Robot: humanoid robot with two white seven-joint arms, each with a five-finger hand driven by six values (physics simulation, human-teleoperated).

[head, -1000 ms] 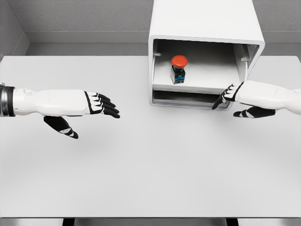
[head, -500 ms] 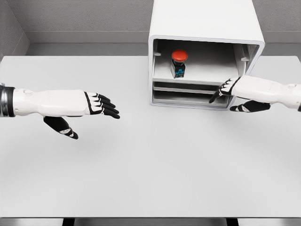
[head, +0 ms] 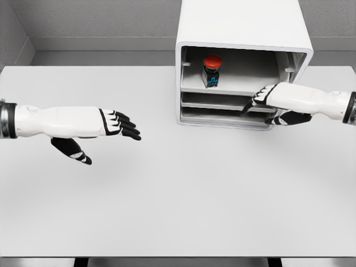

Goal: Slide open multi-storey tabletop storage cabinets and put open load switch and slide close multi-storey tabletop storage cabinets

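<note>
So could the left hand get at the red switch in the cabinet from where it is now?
Probably not without a long reach. The left hand hovers open over the table, far left of the cabinet; the red switch sits near the front of the top shelf, and the right hand is at the cabinet front.

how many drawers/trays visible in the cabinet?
3, stacked in the cabinet: top tray holding the red-capped switch, middle tray, bottom tray. The right hand hides their right ends.
</note>
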